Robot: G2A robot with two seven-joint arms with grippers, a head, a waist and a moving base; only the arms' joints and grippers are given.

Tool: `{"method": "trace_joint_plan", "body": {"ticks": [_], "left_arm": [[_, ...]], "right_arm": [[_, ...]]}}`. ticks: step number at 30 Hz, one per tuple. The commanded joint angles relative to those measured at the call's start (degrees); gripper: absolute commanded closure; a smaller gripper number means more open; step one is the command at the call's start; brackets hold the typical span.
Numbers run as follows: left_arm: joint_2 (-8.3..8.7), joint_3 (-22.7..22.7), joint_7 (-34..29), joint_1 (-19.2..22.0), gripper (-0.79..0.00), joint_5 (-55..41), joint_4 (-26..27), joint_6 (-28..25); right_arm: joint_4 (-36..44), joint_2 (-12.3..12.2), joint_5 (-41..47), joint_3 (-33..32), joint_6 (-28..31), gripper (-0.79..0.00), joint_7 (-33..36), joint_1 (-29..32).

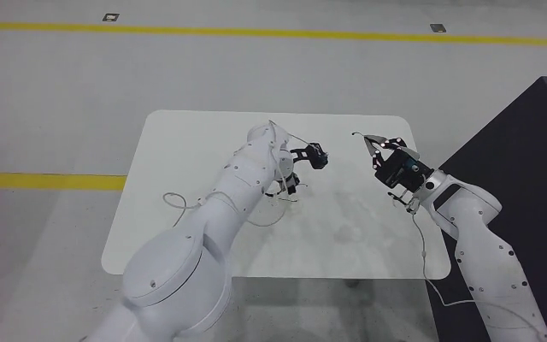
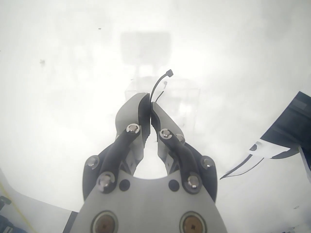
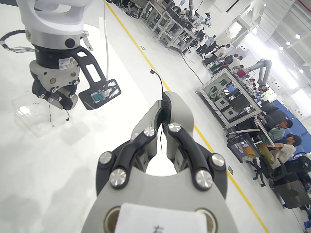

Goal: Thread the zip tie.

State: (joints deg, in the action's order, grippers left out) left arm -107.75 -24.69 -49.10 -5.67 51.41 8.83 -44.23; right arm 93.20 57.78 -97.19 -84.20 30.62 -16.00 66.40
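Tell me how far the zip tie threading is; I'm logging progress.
Done: pickup. In hand: left gripper shut on a zip tie, right gripper shut on a second zip tie. Left: the grippers are apart, no tail through a head yet.

Grips a thin black tie (image 2: 154,87) in the left gripper (image 2: 150,99), pressed tight. Curves out past the fingertips (image 2: 143,97) toward one o'clock, their line taken as twelve, ending in a small square head (image 2: 170,73). Hangs over a white table (image 2: 60,86).
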Motion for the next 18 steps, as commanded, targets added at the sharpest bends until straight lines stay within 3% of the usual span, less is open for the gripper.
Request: {"method": "trace_joint_plan", "body": {"ticks": [1,4,11,13,16,18], "left_arm": [[0.50,-0.88,2.23,0.36,0.000,-1.49,-0.26,-1.70],[1.68,-2.91,6.91,0.68,0.000,-5.29,-2.07,-8.24],[1.76,-3.15,7.85,0.38,0.000,-5.75,-1.81,-8.18],[2.52,-4.20,11.90,1.05,0.000,-7.32,-2.54,-8.60],[4.31,-6.32,19.48,2.28,0.000,-10.97,-5.11,-13.77],[5.53,-7.32,23.76,2.26,0.000,-12.76,-5.26,-13.77]], "right_arm": [[0.00,0.00,0.00,0.00,0.00,0.000,0.00,0.00],[0.00,0.00,0.00,0.00,0.00,0.000,0.00,0.00],[1.42,-0.10,-1.72,0.62,0.89,0.000,0.28,0.40],[1.13,-0.32,-0.47,0.49,5.26,0.000,0.01,0.25],[-2.16,-0.92,3.32,-1.18,15.11,0.000,0.17,-1.65],[-5.13,-1.27,6.79,-2.85,19.86,0.000,-0.46,-2.70]]}}
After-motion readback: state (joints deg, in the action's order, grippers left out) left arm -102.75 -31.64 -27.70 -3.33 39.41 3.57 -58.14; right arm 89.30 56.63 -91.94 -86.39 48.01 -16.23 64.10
